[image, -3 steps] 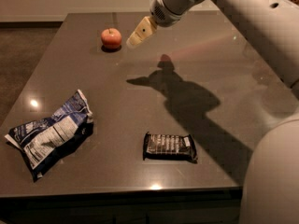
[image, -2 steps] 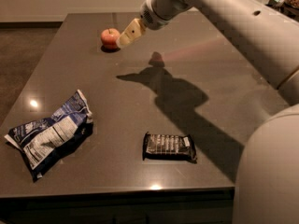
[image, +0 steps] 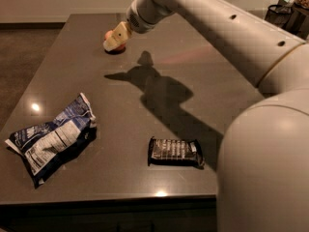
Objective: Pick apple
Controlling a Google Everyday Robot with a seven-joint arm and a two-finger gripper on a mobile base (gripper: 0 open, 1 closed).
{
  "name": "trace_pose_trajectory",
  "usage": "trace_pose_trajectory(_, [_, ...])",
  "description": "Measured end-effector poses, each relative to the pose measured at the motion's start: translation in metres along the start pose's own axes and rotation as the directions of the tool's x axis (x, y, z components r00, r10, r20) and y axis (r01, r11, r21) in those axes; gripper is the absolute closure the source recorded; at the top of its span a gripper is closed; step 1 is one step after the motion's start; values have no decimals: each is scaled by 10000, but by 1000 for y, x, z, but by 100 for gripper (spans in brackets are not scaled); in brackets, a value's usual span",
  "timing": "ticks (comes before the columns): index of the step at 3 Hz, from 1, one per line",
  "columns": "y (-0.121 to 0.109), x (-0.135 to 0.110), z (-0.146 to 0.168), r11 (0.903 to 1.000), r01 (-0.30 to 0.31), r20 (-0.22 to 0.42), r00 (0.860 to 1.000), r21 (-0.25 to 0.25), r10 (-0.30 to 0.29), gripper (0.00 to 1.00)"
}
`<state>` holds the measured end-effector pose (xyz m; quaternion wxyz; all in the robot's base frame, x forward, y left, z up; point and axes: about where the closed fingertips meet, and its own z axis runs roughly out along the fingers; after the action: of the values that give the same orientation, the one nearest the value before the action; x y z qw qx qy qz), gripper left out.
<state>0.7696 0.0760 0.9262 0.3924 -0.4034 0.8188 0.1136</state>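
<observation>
The apple (image: 109, 36) is small and reddish-orange and sits at the far left of the dark table (image: 120, 105). Most of it is hidden behind my gripper (image: 114, 40), whose pale fingers hang right in front of and over it. Only a sliver of red shows at the gripper's left and lower edge. My white arm (image: 203, 18) reaches in from the right across the table.
A crumpled blue and white chip bag (image: 50, 138) lies at the near left. A black snack bar (image: 175, 152) lies near the front edge, right of centre. A black wire basket (image: 282, 13) stands at the far right behind the arm.
My gripper has moved left and down from beside the apple until it covers it. The arm's shadow has shifted left on the table. The bag and bar have not moved.
</observation>
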Motion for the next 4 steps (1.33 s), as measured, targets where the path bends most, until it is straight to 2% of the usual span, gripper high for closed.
trace_pose_trajectory(2, [10,-19,36,9995,198,-255,9995,-240,-204,0])
trace_pose_trajectory(3, [6,-18,50,10000,-93,-455,9989,-12,93,0])
trace_pose_trajectory(4, [-1,-17,70,9951,-926,-616,9936,361,947,0])
